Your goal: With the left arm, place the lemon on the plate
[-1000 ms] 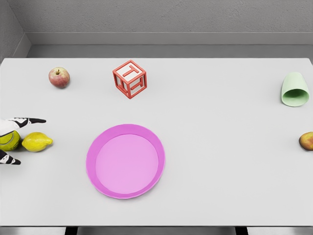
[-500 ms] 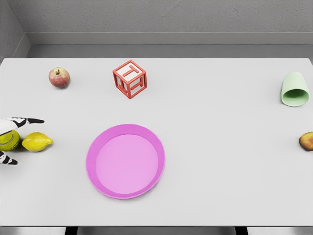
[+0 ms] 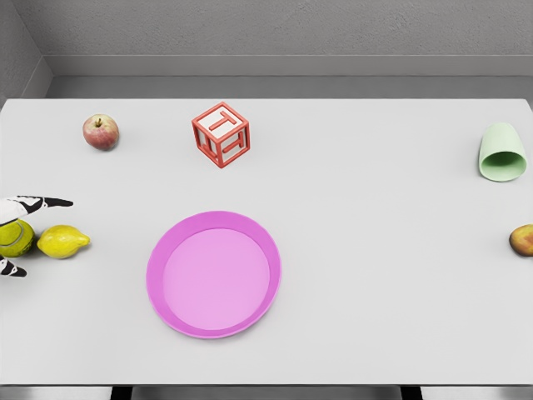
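White table (image 3: 375,275), grey wall (image 3: 275,29)

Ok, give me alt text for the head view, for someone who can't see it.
The left hand sits at the table's left edge, fingers spread around a tennis ball, beside the lemon. The empty pink plate lies right of the lemon, with an apple, red cube and green cup behind.

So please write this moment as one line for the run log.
left hand: at left edge, fingers spread beside lemon, no grasp | lemon: on table, left of plate | plate: empty | right hand: not in view
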### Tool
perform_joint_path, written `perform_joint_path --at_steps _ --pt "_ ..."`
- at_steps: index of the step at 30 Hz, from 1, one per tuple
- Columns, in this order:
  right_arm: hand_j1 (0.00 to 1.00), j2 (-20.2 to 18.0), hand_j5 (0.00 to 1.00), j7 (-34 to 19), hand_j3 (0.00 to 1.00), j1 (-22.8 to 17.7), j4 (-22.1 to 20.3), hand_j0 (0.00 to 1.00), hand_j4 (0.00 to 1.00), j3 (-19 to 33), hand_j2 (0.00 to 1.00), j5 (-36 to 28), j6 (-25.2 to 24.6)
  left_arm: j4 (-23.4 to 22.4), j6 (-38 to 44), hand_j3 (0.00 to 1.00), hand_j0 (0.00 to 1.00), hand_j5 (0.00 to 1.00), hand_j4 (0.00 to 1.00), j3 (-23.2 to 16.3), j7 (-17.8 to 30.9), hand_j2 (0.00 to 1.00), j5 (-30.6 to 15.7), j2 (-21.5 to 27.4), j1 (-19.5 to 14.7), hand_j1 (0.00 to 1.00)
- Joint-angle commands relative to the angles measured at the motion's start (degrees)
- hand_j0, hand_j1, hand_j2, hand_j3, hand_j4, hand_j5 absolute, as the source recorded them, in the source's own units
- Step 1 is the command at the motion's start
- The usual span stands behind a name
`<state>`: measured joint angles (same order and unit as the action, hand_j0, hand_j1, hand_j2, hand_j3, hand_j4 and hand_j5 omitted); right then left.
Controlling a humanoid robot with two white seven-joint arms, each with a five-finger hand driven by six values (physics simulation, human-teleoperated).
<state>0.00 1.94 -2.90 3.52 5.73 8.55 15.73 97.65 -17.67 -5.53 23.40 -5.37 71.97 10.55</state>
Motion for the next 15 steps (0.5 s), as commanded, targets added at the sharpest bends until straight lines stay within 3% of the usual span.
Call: perform_joint_path --at_steps 1,15 --pt "1.0 0.0 1.0 0.0 1.0 0.0 0.0 1.0 1.0 0.1 1.0 0.0 0.0 0.0 0.1 1.0 1.0 1.0 1.0 0.0 0.0 1.0 -0.1 0.0 0.0 1.0" --pt "1.0 0.0 1.0 0.0 1.0 0.0 0.0 1.0 1.0 0.1 1.0 0.0 0.0 0.1 0.1 1.0 1.0 1.0 1.0 -0.8 0.0 1.0 0.3 -1.7 -0.4 1.0"
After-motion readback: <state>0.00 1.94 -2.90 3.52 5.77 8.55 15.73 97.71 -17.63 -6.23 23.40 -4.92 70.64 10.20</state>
